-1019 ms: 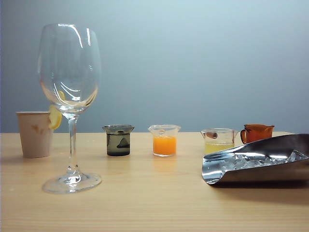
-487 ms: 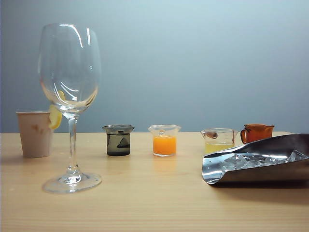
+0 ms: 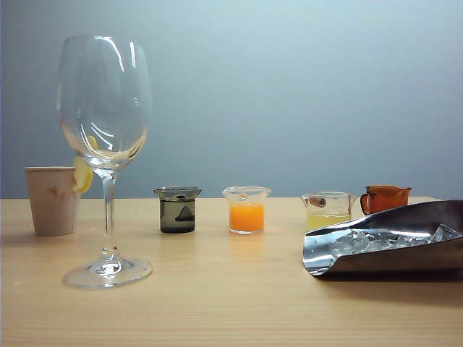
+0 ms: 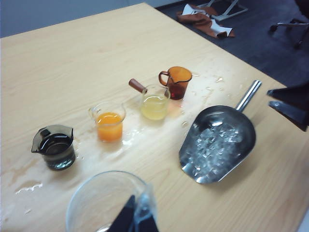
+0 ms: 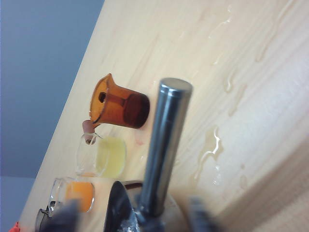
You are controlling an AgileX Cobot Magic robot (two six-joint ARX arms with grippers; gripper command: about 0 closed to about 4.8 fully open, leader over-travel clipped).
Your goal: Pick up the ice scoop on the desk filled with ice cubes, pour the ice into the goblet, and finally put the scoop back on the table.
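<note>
The scoop (image 3: 383, 246) lies on the table (image 3: 217, 311) at the right of the exterior view, full of ice (image 3: 383, 238). Our right gripper (image 5: 135, 217) is the nearer one. Its jaws stand apart just short of the handle (image 5: 164, 145), and they grip nothing yet. Our left gripper (image 4: 134, 221) hangs over the goblet (image 3: 105, 108); it is shut on nothing.

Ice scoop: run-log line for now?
ice scoop: on table, ice cubes inside; goblet: no ice; right gripper: open just short of handle; left gripper: over goblet
</note>
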